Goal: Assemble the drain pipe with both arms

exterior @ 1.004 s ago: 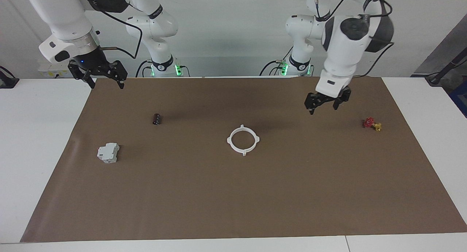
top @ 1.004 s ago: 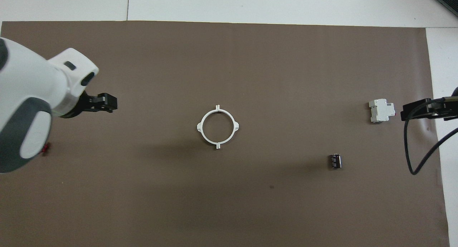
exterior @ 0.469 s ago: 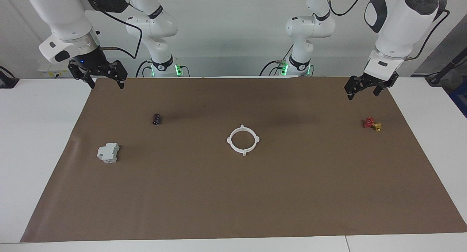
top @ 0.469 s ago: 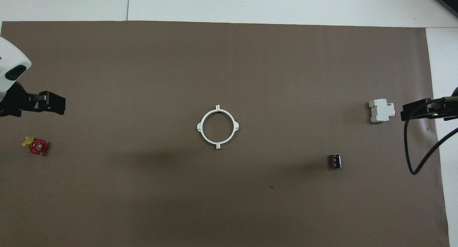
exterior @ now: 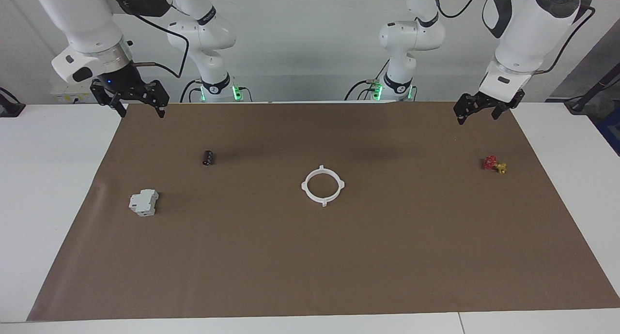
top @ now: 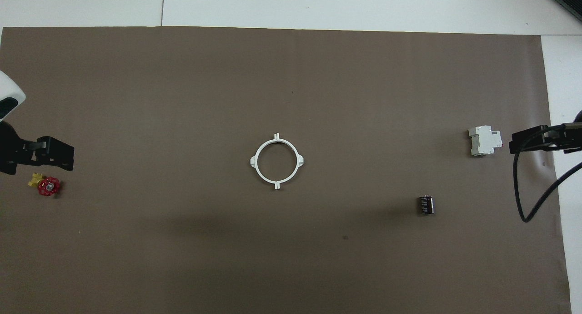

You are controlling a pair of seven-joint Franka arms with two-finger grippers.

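Already joined, the drain pipe [exterior: 322,185] lies flat mid-mat [exterior: 310,256] as a closed white ring, with no long axis, its four tabs pointing outward. Both arms are raised at the mat's left and right ends, left gripper [exterior: 479,110] and right gripper [exterior: 130,101] spread and empty. Light, thin plastic probably flexes; grasp beside a tab.

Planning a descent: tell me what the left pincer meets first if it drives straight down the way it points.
Probably bare brown mat. The left pincer hangs fingers-down over the mat's left end; the red and yellow valve lies apart, farther out. Depth is uncertain.
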